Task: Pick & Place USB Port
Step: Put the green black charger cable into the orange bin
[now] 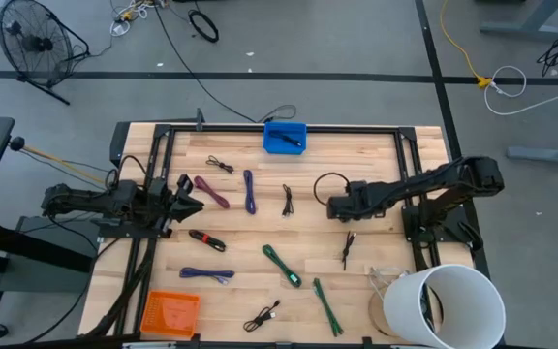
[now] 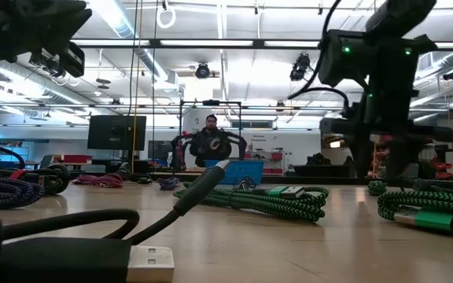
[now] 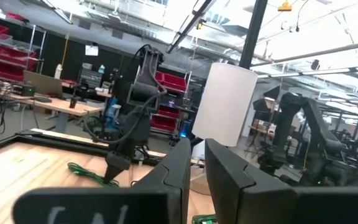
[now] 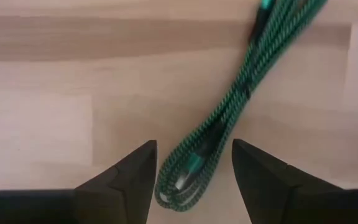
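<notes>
Right claw (image 4: 194, 163) about half open, fingers (image 4: 126, 174) hanging above the counter (image 4: 42, 93) with the green braided cable (image 4: 229, 112) lying between and ahead of them, not yet touched. In the overhead view that claw (image 1: 335, 206) hovers mid-counter, with the green cable (image 1: 282, 265) towards the front edge. The bundle is a long, folded hank, its woven sheath ribbed, with plug ends tucked near the fold.

Risk here, as I judge it: the bundle lies at a slant to the fingers, so a straight drop could catch only one strand and the hank would unravel or swing on the lift. The smooth wood offers little grip, so a nudged cable may slide away.

Left claw (image 1: 190, 205) waits at the left edge, its fingers (image 3: 179, 174) nearly pressed together with a thin gap and nothing between them.

Farther out: the blue bin (image 1: 285, 138) at the back edge with a dark item in it, an orange tray (image 1: 170, 312) at front left, a white bucket (image 1: 449, 305) at front right, purple, black and red cables scattered between them.
</notes>
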{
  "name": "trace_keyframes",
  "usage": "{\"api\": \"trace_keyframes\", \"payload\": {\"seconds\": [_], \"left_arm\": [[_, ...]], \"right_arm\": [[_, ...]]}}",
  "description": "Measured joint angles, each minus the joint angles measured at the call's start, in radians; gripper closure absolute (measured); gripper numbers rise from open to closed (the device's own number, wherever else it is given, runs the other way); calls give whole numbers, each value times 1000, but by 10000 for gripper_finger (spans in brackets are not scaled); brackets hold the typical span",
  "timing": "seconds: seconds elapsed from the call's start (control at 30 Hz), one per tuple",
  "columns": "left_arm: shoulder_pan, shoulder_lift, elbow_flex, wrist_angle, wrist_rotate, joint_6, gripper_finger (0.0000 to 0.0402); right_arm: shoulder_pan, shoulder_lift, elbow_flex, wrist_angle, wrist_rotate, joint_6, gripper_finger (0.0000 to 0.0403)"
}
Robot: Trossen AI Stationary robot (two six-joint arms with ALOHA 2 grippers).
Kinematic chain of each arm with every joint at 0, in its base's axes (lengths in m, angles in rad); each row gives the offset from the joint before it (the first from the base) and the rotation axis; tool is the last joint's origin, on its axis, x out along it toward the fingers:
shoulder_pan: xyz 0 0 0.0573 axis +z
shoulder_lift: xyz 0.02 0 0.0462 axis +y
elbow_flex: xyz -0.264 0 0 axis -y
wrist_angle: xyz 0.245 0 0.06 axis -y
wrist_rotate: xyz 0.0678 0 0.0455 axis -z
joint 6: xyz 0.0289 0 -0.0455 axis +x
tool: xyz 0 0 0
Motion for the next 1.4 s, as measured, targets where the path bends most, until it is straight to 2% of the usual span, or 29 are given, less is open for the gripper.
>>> {"api": "trace_keyframes", "payload": {"seconds": [0.17, 0.37, 0.6, 0.7, 0.83, 0.87, 0.97, 1.2, 1.3, 1.4], "left_arm": [[0, 0, 0, 5, 1, 1, 348], [0, 0, 0, 5, 3, 2, 348], [0, 0, 0, 4, 19, 2, 348], [0, 0, 0, 4, 29, 2, 348], [0, 0, 0, 2, 30, 2, 348], [0, 0, 0, 2, 30, 2, 348], [0, 0, 0, 1, 30, 3, 348], [0, 0, 0, 6, -6, 3, 348], [0, 0, 0, 7, -36, 4, 348], [0, 0, 0, 8, -87, 4, 348]], "right_arm": [[1, 0, -12, 5, -17, 69, 193], [1, 17, -12, 58, -20, 60, 193], [-4, 99, -5, 43, -37, 132, 200], [-13, 118, -2, 31, -68, 135, 241], [-13, 112, -2, 28, -68, 131, 359], [-13, 110, -3, 28, -70, 125, 376], [-15, 103, -5, 31, -78, 122, 377], [-14, 53, 72, 70, -14, -22, 378], [-14, 31, 124, 139, 41, -160, 378], [-14, 30, 176, 245, 47, -322, 378]]}}
